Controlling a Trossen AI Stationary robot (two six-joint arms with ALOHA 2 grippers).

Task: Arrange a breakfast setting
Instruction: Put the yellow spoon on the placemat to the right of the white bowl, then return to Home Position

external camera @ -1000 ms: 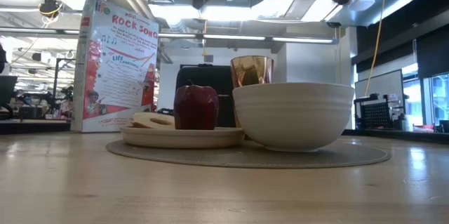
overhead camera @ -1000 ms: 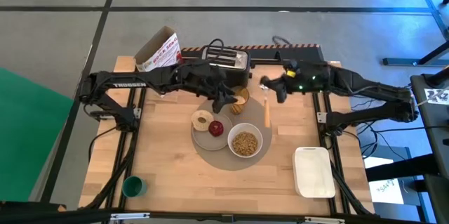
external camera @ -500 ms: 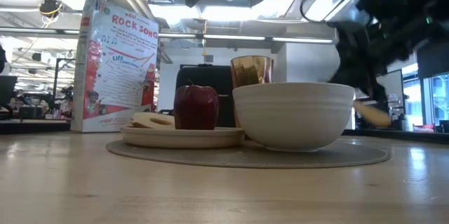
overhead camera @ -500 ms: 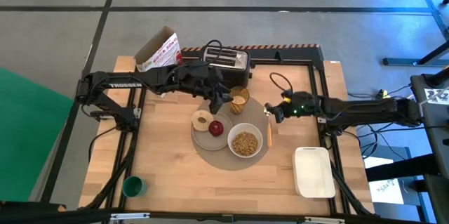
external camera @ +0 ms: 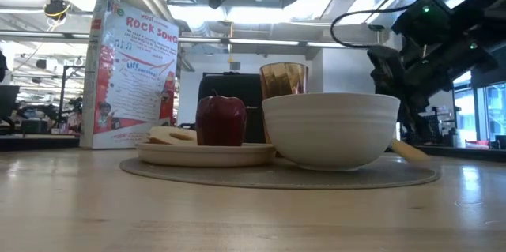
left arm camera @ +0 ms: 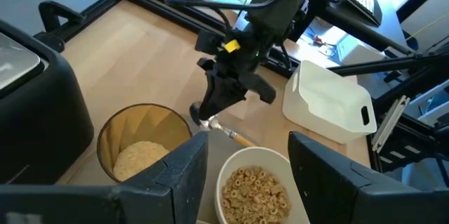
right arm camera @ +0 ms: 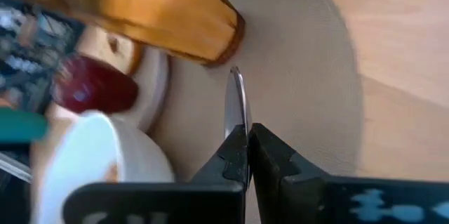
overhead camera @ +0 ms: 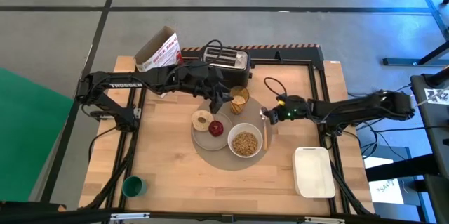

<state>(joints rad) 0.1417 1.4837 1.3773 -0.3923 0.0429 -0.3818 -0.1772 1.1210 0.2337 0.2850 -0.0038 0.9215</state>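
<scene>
The round grey mat (overhead camera: 210, 155) carries the small grey plate (overhead camera: 200, 136) with ring-shaped bread (overhead camera: 202, 119) and a red apple (overhead camera: 216, 128), the white bowl (overhead camera: 245, 142) of cereal and the amber cup (overhead camera: 240, 97). The spoon (overhead camera: 268, 131), with a metal bowl end and a wooden handle, lies by the mat's right edge. My right gripper (overhead camera: 265, 116) is shut on it. My left gripper (left arm camera: 245, 175) hovers open above the mat, just left of the cup. My right gripper pinches the spoon's metal bowl end (right arm camera: 236, 104) between its two fingertips, the bowl edge-on between them. The fingers come from above and from the table's right, slanting down. The spoon is tilted, its wooden handle end (external camera: 409, 151) low by the table.
A black toaster (overhead camera: 226, 59) and a tilted cereal box (overhead camera: 157, 50) stand at the table's far edge. A white rectangular tray (overhead camera: 313, 171) sits near right, a small green cup (overhead camera: 133, 185) near left. Bare wood lies left of and in front of the mat.
My right gripper has come from the table's far side toward the near edge and down with the spoon to beside the bowl. The spoon has shifted a little toward the near edge, and its handle end has sunk to the table.
</scene>
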